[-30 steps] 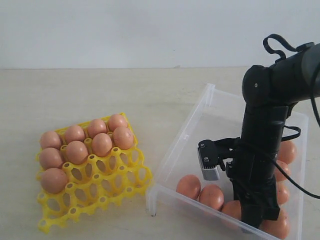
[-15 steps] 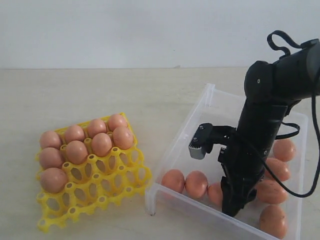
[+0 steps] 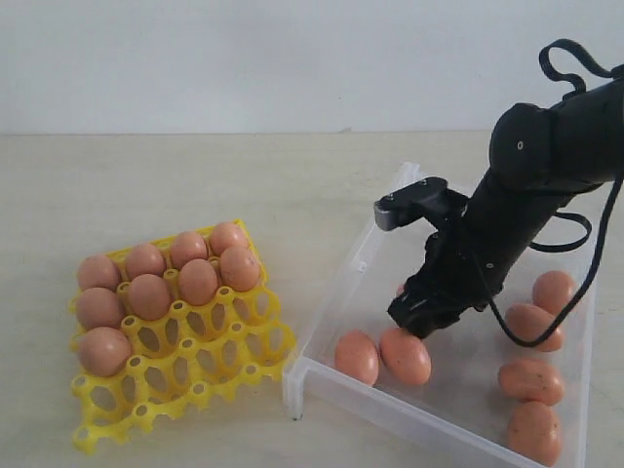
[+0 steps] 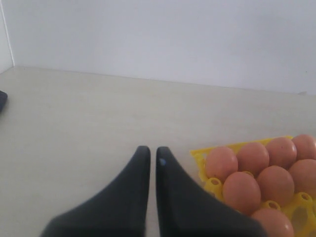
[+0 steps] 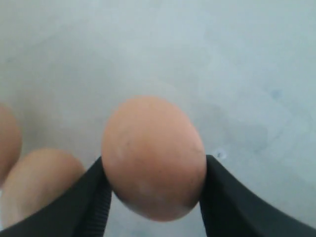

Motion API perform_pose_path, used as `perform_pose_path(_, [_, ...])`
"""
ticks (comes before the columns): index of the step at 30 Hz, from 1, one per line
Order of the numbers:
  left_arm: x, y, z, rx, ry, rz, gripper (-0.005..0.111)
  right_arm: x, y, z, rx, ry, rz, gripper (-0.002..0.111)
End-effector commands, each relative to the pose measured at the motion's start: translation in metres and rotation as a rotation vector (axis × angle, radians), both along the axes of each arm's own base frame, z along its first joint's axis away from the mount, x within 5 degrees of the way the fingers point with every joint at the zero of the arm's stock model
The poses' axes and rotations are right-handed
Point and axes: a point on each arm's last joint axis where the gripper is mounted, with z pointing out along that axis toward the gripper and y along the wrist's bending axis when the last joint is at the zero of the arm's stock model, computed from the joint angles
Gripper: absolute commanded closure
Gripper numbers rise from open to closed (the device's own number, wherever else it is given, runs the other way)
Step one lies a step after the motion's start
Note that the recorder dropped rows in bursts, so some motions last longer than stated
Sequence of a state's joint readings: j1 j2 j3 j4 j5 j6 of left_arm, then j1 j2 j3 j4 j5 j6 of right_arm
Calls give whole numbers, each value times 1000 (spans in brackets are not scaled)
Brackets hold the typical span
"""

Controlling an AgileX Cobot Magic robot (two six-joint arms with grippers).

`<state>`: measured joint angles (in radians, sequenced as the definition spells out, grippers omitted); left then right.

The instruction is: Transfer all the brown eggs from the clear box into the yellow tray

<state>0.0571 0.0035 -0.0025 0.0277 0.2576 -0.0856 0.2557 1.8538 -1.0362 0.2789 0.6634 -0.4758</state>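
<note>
The right claw (image 3: 421,314) has moved back, still down low, from the near part of the clear box (image 3: 341,288), where it was among the eggs a moment ago. Now it holds one brown egg (image 5: 153,148) between its two fingers, which are open just as wide as the egg. The egg hangs over the box floor, on the side closest to the yellow tray (image 3: 195,375).

The loose eggs (image 3: 405,355) have only shifted a little. Two lie by the near wall of the box and four lie on the side away from the tray. So the grab looks like it worked, and I think the next job is to carry this egg across to the tray.

The tray already has nine eggs sitting in its cups, and the empty cups are at the front. The left claw (image 4: 149,150) is pressed almost shut with nothing in it. It waits over the table (image 3: 195,175), near the tray's eggs.

The table is pale and smooth, with nothing else on it. Behind it is a plain white wall (image 3: 244,58).
</note>
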Motion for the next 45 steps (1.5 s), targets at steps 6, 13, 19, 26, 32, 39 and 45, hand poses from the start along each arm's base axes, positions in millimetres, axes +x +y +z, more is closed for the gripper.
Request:
perform_pose_path(6, [0, 0, 0, 3, -8, 3, 103, 23, -1, 11, 151, -170, -492, 108])
perform_pose_path(13, [0, 0, 0, 3, -8, 3, 103, 12, -14, 48, 318, -521, -638, 108])
perform_pose_path(19, [0, 0, 0, 2, -5, 3, 103, -6, -24, 94, 432, -802, -641, 108])
perform_pose_path(26, [0, 0, 0, 2, -5, 3, 103, -24, -24, 151, 577, -1032, -552, 108])
perform_pose_path(32, [0, 0, 0, 2, -5, 3, 103, -42, 10, 175, 988, -1013, -203, 108])
perform_pose_path(39, [0, 0, 0, 2, -5, 3, 103, -52, 31, 173, 1319, -868, 13, 108])
perform_pose_path(45, [0, 0, 0, 2, -5, 3, 103, -46, 37, 179, 1442, -858, 77, 108])
